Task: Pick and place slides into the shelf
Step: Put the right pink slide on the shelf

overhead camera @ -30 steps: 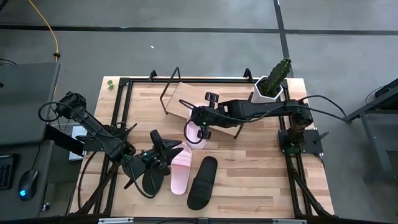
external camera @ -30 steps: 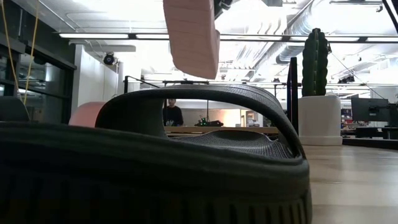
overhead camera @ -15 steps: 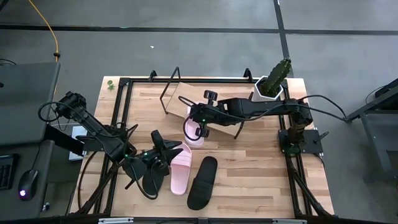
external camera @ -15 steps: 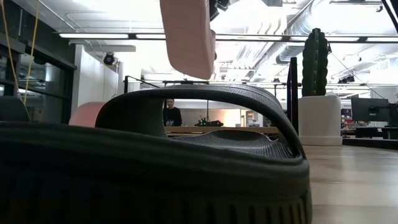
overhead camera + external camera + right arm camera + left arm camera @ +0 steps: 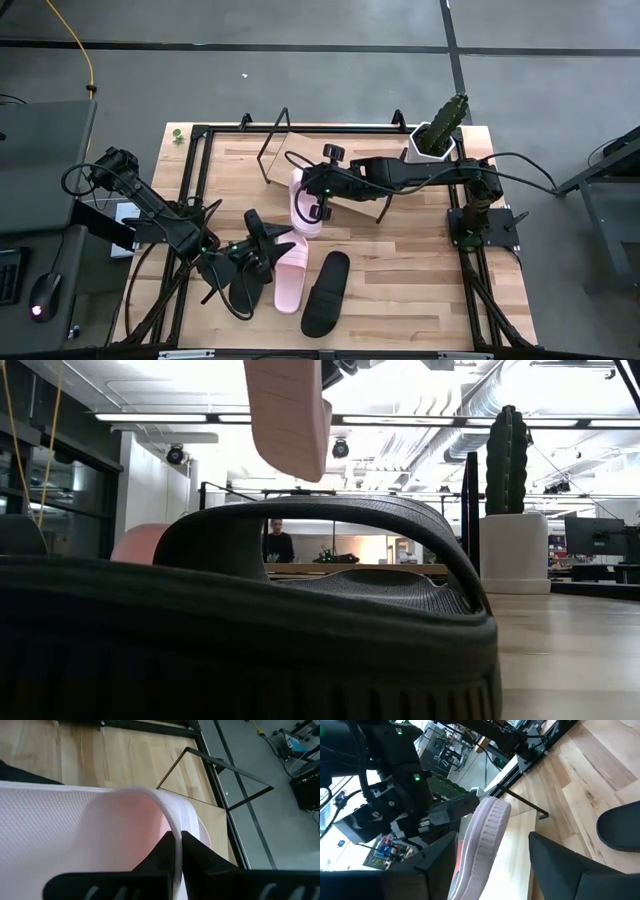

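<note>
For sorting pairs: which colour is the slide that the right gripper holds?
Pale pink slide; the right wrist view shows it best.

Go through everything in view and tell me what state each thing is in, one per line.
Right gripper: shut on the strap of a pale pink slide.
Carried pale pink slide: lifted off the table, over the shelf's front edge.
Left gripper: open, beside the second pink slide.
Second pale pink slide: flat on the table.
Black slide: flat on the table.
Slanted wooden shelf: no slide resting on it.
Potted cactus: upright.
</note>
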Controlling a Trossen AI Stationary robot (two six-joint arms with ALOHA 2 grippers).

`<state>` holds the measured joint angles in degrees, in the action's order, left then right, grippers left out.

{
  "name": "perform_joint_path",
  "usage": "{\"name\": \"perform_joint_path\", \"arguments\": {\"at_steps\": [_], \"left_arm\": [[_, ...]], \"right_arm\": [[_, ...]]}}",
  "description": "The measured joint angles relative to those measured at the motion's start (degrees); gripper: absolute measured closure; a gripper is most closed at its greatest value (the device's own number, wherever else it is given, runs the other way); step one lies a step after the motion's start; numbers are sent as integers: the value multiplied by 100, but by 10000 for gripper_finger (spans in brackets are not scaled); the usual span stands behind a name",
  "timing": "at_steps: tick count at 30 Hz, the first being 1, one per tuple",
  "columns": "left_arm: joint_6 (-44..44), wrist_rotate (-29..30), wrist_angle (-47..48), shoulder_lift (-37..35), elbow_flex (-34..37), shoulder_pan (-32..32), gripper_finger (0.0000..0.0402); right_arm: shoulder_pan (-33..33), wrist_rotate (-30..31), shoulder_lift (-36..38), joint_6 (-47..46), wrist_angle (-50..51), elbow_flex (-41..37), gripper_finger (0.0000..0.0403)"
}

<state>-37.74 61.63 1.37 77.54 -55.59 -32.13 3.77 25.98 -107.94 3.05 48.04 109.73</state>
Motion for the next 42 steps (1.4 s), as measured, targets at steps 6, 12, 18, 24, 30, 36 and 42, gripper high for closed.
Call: {"name": "perform_joint_path", "arguments": {"at_steps": [6,12,18,24,30,36,42], "left_arm": [[215,-83,22,6,0,239,178],[221,-189,17,57,0,331,181],[221,-206,-2,61,0,327,181],[244,-208,-4,61,0,331,181],[257,-210,-137,61,0,336,181],[304,-211,-140,61,0,377,182],[217,-370,-132,61,0,375,238]], "right_arm": [[2,-172,0,4,-170,2,400],[29,-254,0,65,-243,2,400],[89,-308,0,198,-367,2,400],[116,-433,0,323,-579,2,400],[116,-481,0,332,-617,2,400],[116,-479,0,341,-615,4,400],[114,-475,0,343,-602,4,400]]}}
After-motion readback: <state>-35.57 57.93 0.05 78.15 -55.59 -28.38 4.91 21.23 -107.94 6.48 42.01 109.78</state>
